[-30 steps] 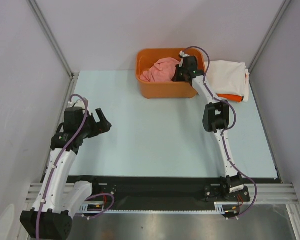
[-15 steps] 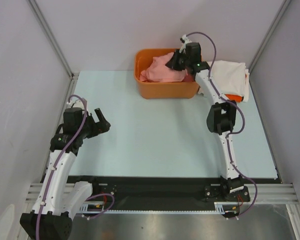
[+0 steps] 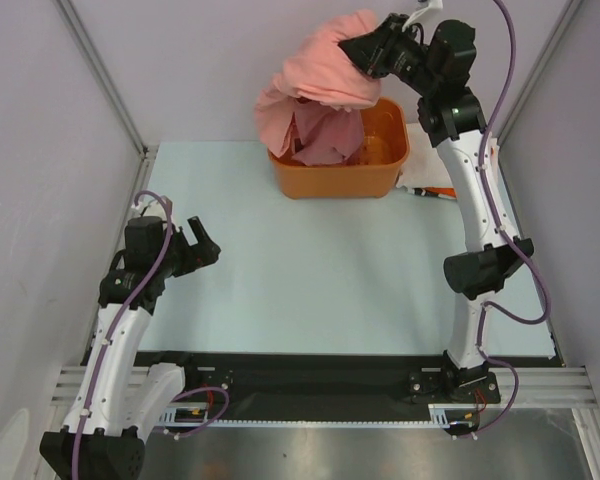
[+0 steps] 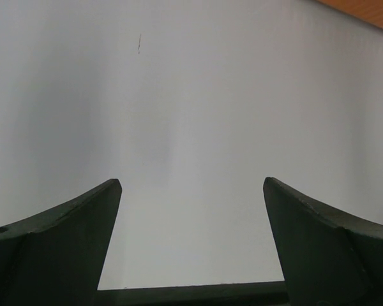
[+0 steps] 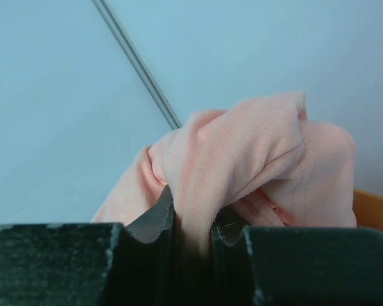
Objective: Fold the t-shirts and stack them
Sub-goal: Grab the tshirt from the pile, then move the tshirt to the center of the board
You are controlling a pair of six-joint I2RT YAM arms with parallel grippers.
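1. The t-shirt (image 3: 320, 75) pinched in my right gripper (image 5: 190, 220) is plain salmon-pink.
2. Both that and my left gripper (image 4: 191, 191) are dark grey-black.
3. The tub (image 3: 340, 180) is solid orange.
4. The surface (image 3: 320, 270) is pale mint-blue.
5. My arms (image 3: 120, 330) are white with black joints and purple cables (image 3: 503, 60).

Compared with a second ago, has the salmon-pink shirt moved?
Yes. The salmon-pink shirt, pinched in the right gripper, has risen from the orange tub and hangs over it.

Top: high, near edge, whole bench (image 3: 310, 280). Left wrist: low over bench. Right wrist: close on salmon-pink t-shirt (image 5: 242, 159), shared overhead.
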